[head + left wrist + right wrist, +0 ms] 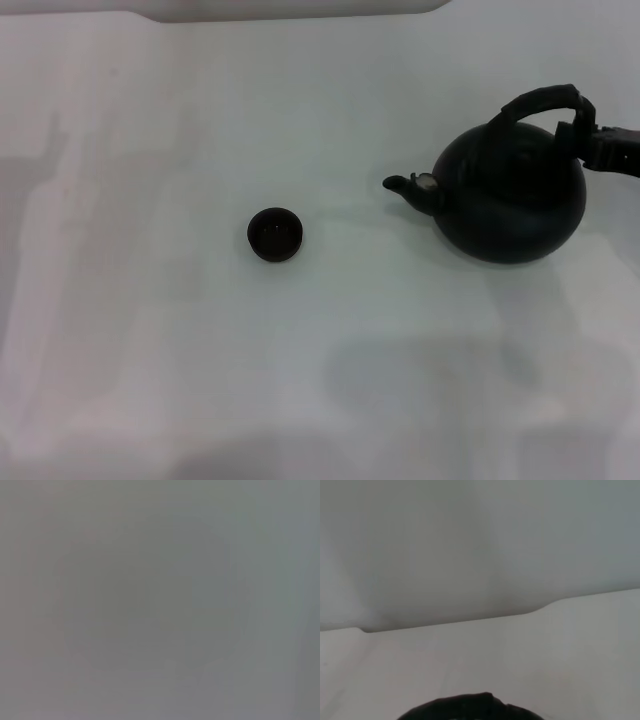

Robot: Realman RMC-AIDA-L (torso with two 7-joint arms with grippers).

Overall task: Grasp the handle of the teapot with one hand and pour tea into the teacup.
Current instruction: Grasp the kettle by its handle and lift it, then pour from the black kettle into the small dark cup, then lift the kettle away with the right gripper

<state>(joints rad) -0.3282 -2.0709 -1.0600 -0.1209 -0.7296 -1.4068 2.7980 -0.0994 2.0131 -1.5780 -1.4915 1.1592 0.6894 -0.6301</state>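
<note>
The black teapot point(515, 200) stands on the white table at the right, its spout point(405, 186) pointing left toward the teacup point(274, 233). The small dark teacup sits alone near the middle, well apart from the pot. The arched black handle point(535, 102) loops over the pot's top. My right gripper point(585, 140) reaches in from the right edge and sits at the handle's right end. The head view shows its grip. A black rounded part of the teapot point(470, 707) shows in the right wrist view. The left gripper is out of view.
The white table point(150, 350) stretches wide to the left and front of the teacup. A pale ledge point(290, 10) runs along the table's far edge. The left wrist view shows only a plain grey surface.
</note>
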